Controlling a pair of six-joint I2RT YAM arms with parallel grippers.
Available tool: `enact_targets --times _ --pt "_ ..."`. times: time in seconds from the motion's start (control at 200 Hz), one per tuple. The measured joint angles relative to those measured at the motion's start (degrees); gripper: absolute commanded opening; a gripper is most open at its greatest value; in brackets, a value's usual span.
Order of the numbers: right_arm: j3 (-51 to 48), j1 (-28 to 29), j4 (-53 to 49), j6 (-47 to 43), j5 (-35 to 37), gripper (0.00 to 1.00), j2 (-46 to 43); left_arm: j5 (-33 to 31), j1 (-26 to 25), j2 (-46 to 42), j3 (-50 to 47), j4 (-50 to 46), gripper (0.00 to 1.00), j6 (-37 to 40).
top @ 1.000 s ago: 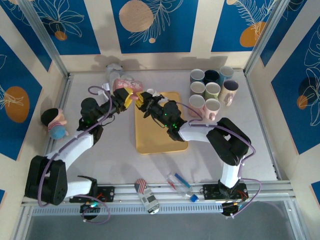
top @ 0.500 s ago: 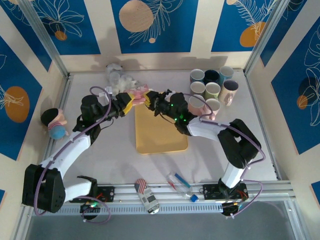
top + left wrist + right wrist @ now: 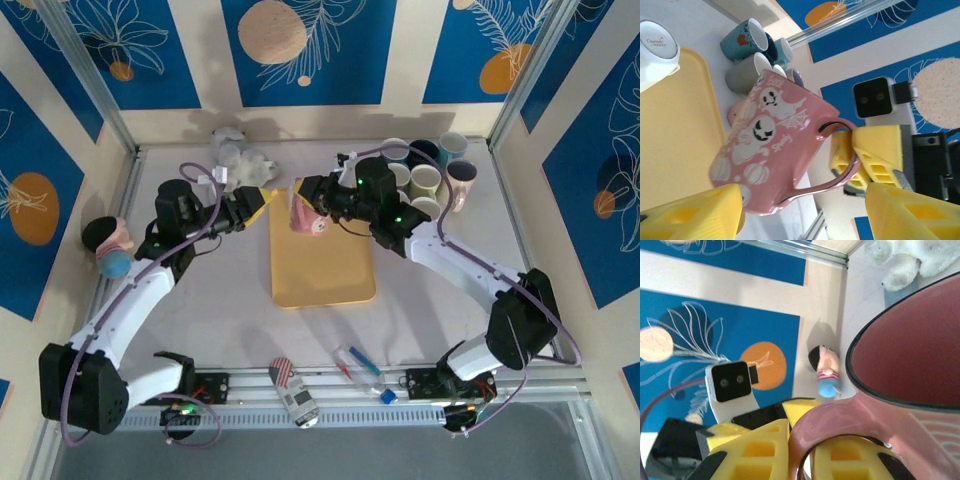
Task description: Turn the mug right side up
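Where the fixed overhead camera looks down, the pink mug (image 3: 306, 220) hangs tilted over the far end of the yellow tray (image 3: 323, 270), near its left corner. Right gripper (image 3: 314, 202) reaches in from the right and meets the mug's far side, jaws pressed together on it. Left gripper (image 3: 251, 204) stands just left of the tray's far corner, apart from the mug, its yellow jaws spread with nothing between them. Cluster of mugs (image 3: 425, 170) stands at the far right of the table (image 3: 200, 300). White plush toy (image 3: 236, 150) at the far edge; small doll (image 3: 108, 248) by the left wall. Cannot tell from here whether the mug touches the tray.

Left wrist camera: own two yellow fingers (image 3: 695, 217) at the bottom corners, wide apart, holding nothing. Beyond them the mug sits mid-frame, pink with white ghosts, pumpkins and a web. Its handle (image 3: 812, 187) is pinched between the right gripper's yellow pads, one inside the loop, one outside. White cup (image 3: 657, 47) sits at the tray's edge, top left, with the other mugs apart from it, off the tray.

Right wrist camera: mug mouth faces the lens, dark rim, plain pink inside. Handle arches down between the two yellow fingers (image 3: 752, 455) at the bottom edge, clamped there. Doll and plush toy lie on the table beyond.
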Motion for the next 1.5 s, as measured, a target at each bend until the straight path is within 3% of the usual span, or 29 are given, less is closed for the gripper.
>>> enact_targets --times 0.35,0.7,1.25,1.501 --pt "2.3 -0.8 -10.1 -28.0 -7.9 0.00 -3.0 1.9 0.0 -1.8 -0.7 -3.0 0.63 12.2" --pt "-7.6 -7.5 -8.6 -49.6 -13.5 0.00 -15.9 2.0 0.0 -0.6 0.2 -7.8 0.60 21.3" --pt "-17.6 -25.9 -9.8 -56.6 -16.8 0.00 -26.0 5.4 0.0 3.4 1.2 -7.6 0.59 30.6" --pt "-21.8 -37.7 -9.7 -56.6 -18.3 0.00 -28.5 11.0 -0.3 5.8 0.2 0.9 0.58 31.3"
